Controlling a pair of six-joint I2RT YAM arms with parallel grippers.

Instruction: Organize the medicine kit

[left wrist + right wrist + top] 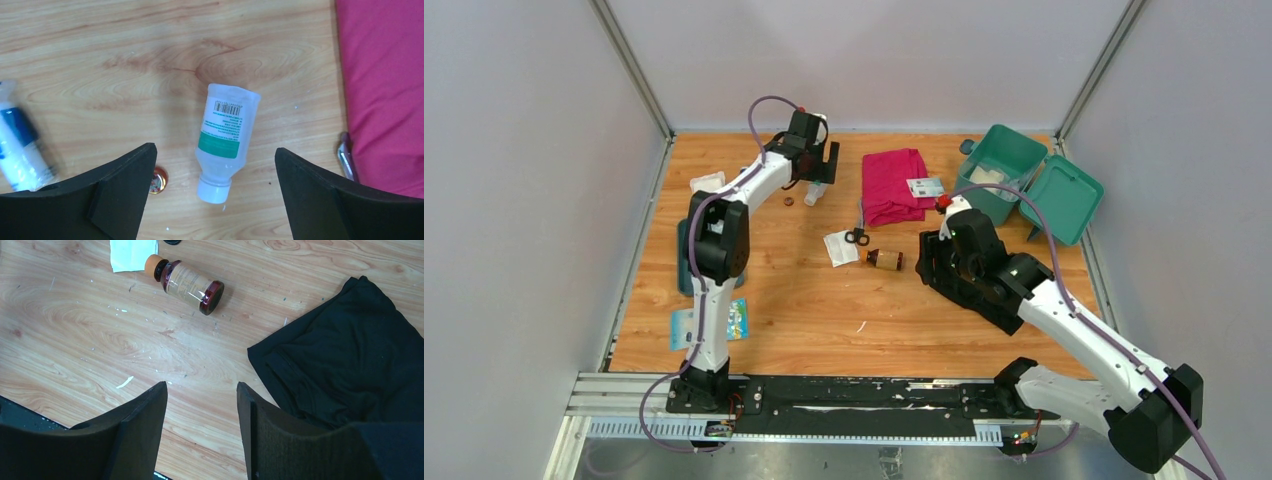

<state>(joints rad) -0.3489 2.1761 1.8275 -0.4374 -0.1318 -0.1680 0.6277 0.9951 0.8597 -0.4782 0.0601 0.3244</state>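
Note:
The medicine kit (1007, 160), a teal box, stands at the far right with its lid (1062, 198) swung open. A clear bottle (225, 137) with a green label and white cap lies on the wood. My left gripper (215, 152) hangs open above it, a finger on either side and not touching it. From above, the left gripper (822, 165) sits just past the bottle (814, 192). My right gripper (201, 386) is open and empty over bare wood, with a brown bottle (189, 282) ahead and a black cloth (350, 370) to its right.
A folded pink cloth (894, 185) lies mid-back with a card (925, 186) at its edge. Scissors (857, 237) and a white packet (839, 248) lie near the brown bottle (884, 259). A small red cap (159, 180), a dark teal tray (683, 262) and a blue packet (710, 324) lie at the left.

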